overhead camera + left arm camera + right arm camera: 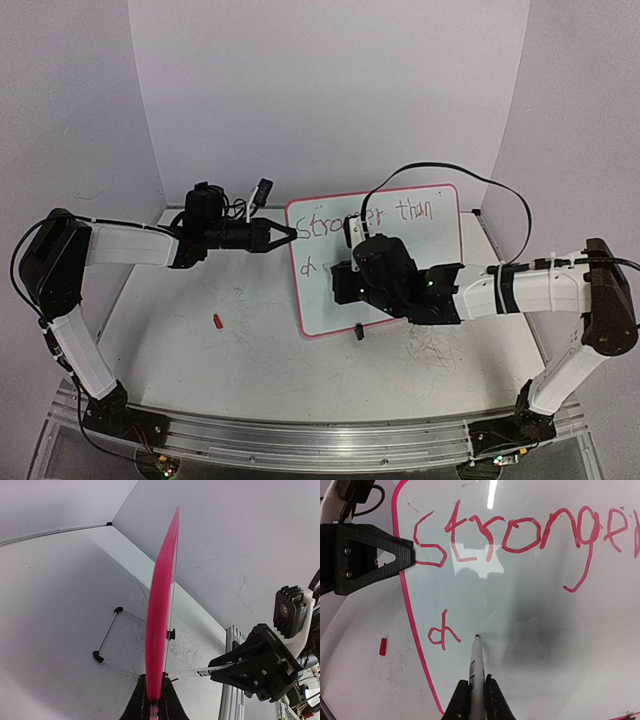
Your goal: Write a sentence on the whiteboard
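at the far middle of the table [250, 350], one whiteboard [440, 245] stands tilted, white with a thin red-pink rim and rounded corners. one sentence [517, 532] in red strokes reads "stronger than" on the top line, with two letters like "ch" below it at the left. of the two grippers, the left gripper [288, 235] pinches the board's left rim, and the right gripper [477, 687] is clamped on one marker [476, 662], its tip touching the board just right of "ch". one small red cap [217, 321] lies on the table left of the board.
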{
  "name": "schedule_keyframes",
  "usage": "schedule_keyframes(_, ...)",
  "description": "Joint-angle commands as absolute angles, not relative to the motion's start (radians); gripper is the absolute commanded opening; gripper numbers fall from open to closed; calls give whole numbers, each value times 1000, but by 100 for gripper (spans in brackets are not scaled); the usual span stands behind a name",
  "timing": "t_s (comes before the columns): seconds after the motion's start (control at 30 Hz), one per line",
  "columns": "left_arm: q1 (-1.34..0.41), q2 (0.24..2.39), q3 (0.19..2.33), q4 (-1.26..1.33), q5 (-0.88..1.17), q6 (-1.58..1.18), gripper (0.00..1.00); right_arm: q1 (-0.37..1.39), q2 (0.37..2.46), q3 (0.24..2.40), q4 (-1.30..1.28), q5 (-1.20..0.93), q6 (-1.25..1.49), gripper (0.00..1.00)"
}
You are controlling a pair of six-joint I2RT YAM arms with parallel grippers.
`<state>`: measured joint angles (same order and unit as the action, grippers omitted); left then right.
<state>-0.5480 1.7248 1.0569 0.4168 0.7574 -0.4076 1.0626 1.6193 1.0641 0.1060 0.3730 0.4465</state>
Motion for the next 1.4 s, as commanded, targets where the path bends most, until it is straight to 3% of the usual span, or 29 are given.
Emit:
schedule_keyframes(0.0,-553,1699,1054,376,765,-393,0,1060,1639,1100,138,406,433,0)
schedule_keyframes(0.83,-554,1698,1055,376,765,-391,0,1072,1638,1062,119,341,439,0)
schedule_keyframes(1.37,-554,1702,1054,376,767,-393,0,1066,1630,1078,94,417,443,0)
